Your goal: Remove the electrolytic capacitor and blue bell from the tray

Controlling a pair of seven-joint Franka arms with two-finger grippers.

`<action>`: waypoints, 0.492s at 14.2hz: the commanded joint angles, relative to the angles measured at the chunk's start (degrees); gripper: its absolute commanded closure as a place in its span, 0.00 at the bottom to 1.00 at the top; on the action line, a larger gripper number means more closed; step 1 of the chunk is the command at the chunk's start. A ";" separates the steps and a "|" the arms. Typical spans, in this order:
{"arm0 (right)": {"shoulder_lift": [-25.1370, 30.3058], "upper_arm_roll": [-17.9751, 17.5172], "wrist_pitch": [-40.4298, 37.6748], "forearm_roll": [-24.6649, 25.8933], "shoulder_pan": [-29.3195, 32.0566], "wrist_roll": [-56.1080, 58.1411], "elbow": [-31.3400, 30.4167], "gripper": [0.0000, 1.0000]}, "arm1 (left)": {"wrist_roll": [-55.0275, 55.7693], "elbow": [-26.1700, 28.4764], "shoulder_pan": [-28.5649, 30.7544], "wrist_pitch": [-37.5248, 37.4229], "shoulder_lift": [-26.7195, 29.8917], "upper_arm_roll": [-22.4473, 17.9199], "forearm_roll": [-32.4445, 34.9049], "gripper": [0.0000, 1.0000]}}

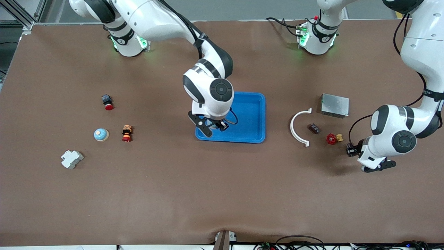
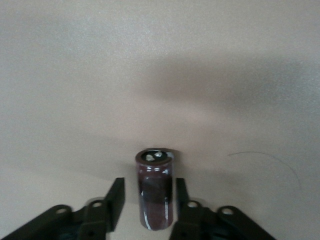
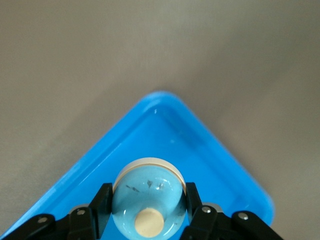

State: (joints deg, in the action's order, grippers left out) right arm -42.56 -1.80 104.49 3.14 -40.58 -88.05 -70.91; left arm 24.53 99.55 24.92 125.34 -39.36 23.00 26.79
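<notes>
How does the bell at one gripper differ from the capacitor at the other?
The bell is a pale blue dome with a cream button; the capacitor is a dark maroon cylinder. The right gripper is shut on the bell over the blue tray; the left gripper is open around the capacitor over bare table. Both sit between gripper fingers.

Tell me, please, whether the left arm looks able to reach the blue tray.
Probably yes: the right gripper, shut on the bell, fills only one corner of the blue tray, toward the right arm's end; the part toward the left gripper looks bare.
</notes>
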 commanded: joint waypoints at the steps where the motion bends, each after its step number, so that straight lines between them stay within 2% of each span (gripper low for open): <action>1: 4.32 -0.40 -5.07 -0.42 6.63 12.41 -1.07 1.00 | 0.69 0.21 0.48 -0.09 0.86 0.38 1.16 0.00; 5: 8.55 -0.31 -5.09 -0.24 18.67 34.99 -5.46 1.00 | 0.25 0.03 0.39 -5.27 6.38 1.25 0.28 0.00; 7: 8.46 -0.22 -1.25 0.02 23.25 42.40 -8.00 1.00 | 0.34 -0.49 0.56 -8.52 9.72 2.57 -2.33 0.00</action>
State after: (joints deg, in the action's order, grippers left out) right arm -35.95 -0.87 99.58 3.13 -20.95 -51.58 -73.78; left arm 24.71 98.22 25.13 120.53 -34.53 24.26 26.42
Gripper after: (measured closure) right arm 0.366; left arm 0.000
